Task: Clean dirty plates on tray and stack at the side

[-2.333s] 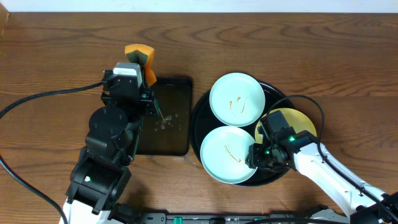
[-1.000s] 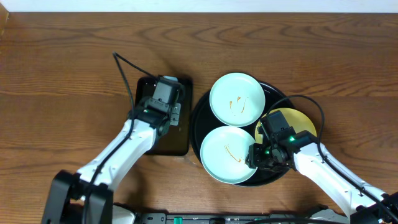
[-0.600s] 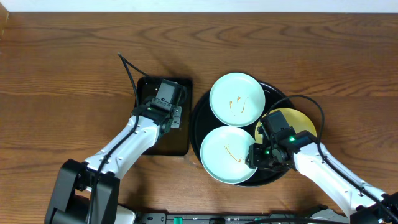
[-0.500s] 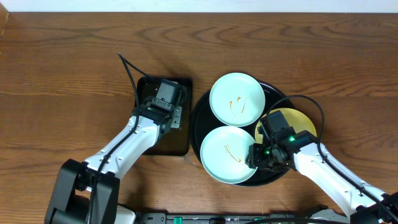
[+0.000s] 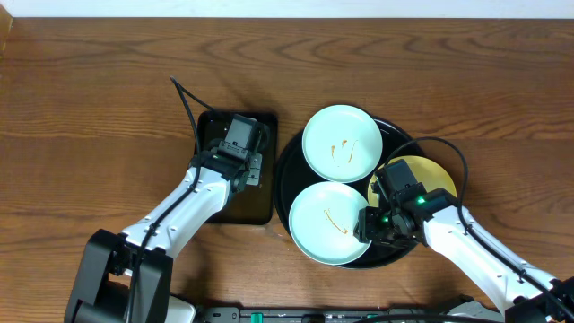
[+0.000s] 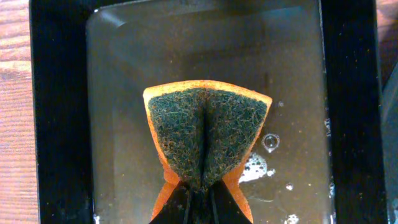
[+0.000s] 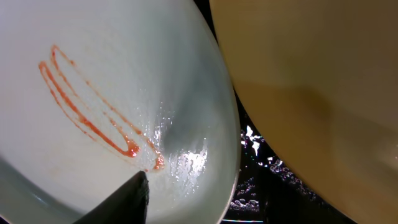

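Overhead: the wooden table point(image 5: 90, 90) filled the view, and both arms reached in from its near edge.
Round tray point(image 5: 397, 144): glossy black, right of centre, with all three plates on it.
Rectangular tray point(image 5: 244, 205): black, just left of the round tray, holding shallow water with a few bubbles. The left arm hid its middle from above.
Far plate point(image 5: 342, 142): pale blue-white with a small orange smear, its edge meeting the near plate.
Near plate point(image 5: 327, 222): pale blue-white with thin orange streaks.
Yellow plate point(image 5: 430, 175): at the tray's right side, largely covered by the right arm.
Sponge point(image 6: 207, 134): orange with a green scouring face, folded down the middle, over the water.
Left gripper point(image 6: 199, 202): closed tight, pinching the sponge's lower end.
Right gripper point(image 5: 372, 229): at the near plate's right rim. The wrist view showed one dark finger point(image 7: 127, 202) over the plate's surface, and whether it gripped the plate could not be told.
Cable point(image 5: 184, 103): a black loop rising beside the rectangular tray.
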